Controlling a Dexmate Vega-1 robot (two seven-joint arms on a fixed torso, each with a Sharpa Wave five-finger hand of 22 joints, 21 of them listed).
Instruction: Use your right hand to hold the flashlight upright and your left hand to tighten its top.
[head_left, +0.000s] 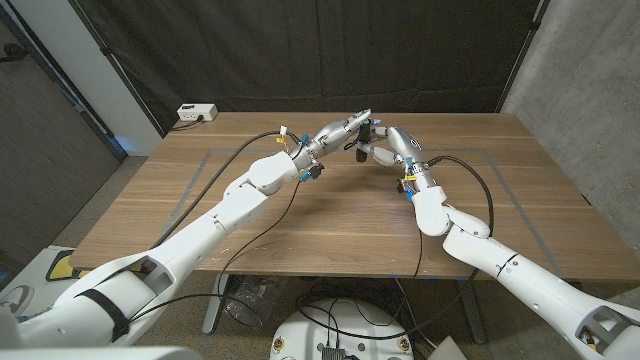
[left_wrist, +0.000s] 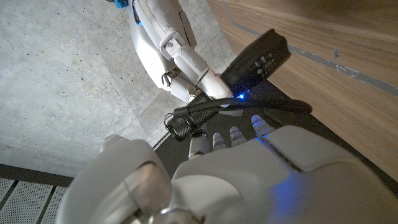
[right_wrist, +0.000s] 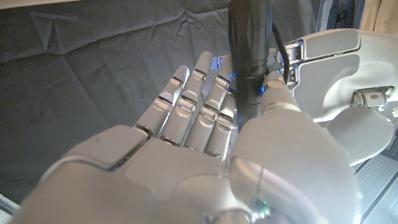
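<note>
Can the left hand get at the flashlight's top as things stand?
Probably yes. The right hand holds the flashlight by its body, and the left hand is already up against it above the table. Actual contact with the top is unclear.

One flashlight (head_left: 366, 134). Two robot hands: left hand (head_left: 343, 129), right hand (head_left: 383, 146). One white box (head_left: 196, 113) at the table's (head_left: 300, 225) far left corner.

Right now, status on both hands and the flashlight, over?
Right hand grips black cylindrical flashlight, upright. Left hand at its top; grip unclear. Nothing blocking.
</note>
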